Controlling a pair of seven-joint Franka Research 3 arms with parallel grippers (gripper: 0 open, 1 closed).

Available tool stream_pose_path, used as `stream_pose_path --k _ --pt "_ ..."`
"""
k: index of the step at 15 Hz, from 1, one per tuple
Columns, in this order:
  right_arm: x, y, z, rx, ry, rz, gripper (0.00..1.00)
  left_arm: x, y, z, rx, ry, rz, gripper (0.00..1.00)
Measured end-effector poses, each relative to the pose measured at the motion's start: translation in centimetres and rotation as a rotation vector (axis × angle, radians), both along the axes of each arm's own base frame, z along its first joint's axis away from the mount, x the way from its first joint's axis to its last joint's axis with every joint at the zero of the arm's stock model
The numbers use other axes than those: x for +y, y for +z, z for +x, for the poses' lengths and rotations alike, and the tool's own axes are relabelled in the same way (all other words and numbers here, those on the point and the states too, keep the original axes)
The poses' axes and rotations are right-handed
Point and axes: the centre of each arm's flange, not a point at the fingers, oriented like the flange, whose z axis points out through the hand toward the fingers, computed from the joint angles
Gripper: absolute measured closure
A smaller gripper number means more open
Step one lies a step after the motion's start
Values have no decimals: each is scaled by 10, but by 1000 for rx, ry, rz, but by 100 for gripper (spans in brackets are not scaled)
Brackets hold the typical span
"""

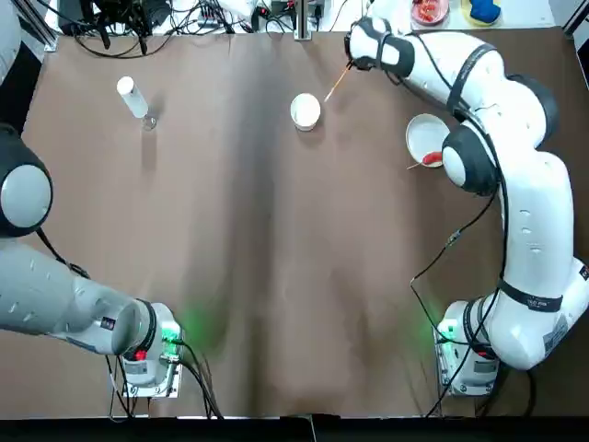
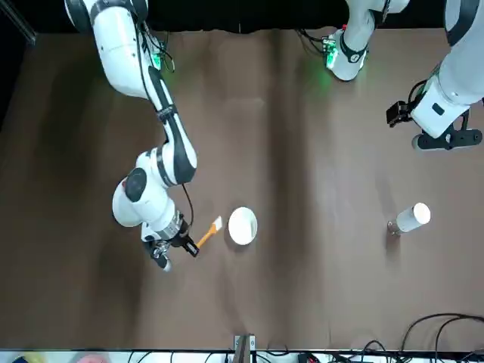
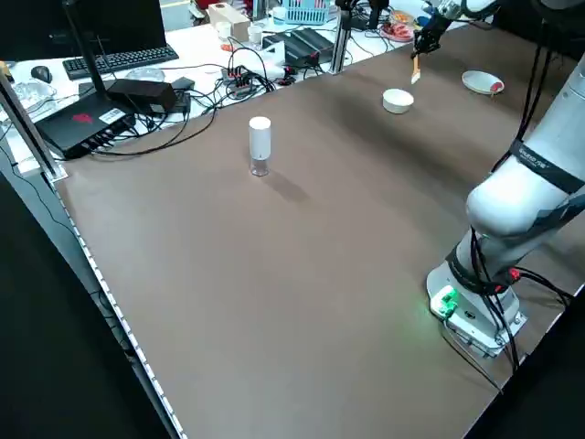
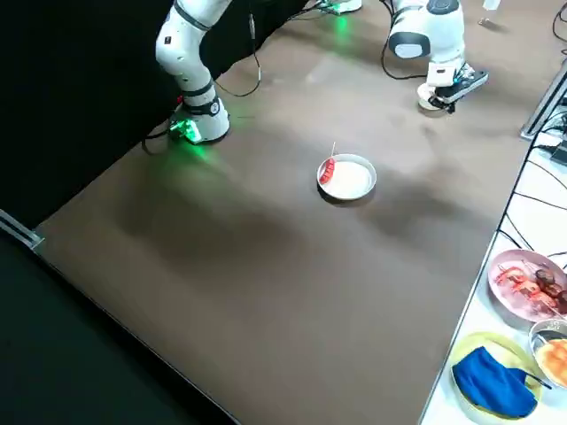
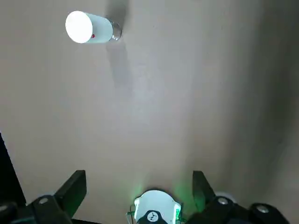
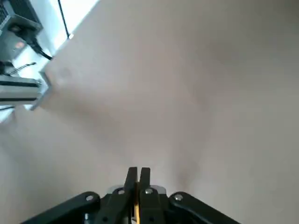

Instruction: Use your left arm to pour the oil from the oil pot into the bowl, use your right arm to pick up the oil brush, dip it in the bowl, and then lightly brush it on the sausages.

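Note:
My right gripper [image 1: 352, 63] reaches to the far side of the table and is shut on the oil brush [image 1: 336, 81] by its yellow-orange handle. The brush [image 2: 208, 232] slants down toward the bowl [image 1: 306, 110], its pale bristles just beside the rim of the bowl [image 2: 243, 225]. On a white plate [image 1: 419, 129] right of the bowl lies the red sausage [image 1: 431, 158] on a thin stick. At the far left the oil pot [image 1: 132, 97] stands upright and untouched. Well back from it and high over the table, my left gripper [image 5: 138, 176] is open.
Beyond the table's far edge are cables [image 1: 138, 18], a dish of pinkish-red food [image 1: 430, 11] and a blue cloth [image 1: 480, 11]. Both arm bases with green lights [image 1: 175, 333] sit at the near edge. The brown tabletop [image 1: 276, 258] stretches between them.

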Motion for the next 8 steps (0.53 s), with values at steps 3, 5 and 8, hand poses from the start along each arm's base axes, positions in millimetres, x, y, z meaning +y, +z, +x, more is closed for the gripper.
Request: stream_pose_path --k 3,5,8 --pt "24 -26 -6 -53 -40 38 95 -1 1 2 -18 -2 -9 0" --pt "38 -39 -13 -75 -42 43 95 -5 4 9 -72 -9 -34 0" --pt "51 -44 -20 -81 -37 47 95 -11 8 17 -129 -5 -103 0"
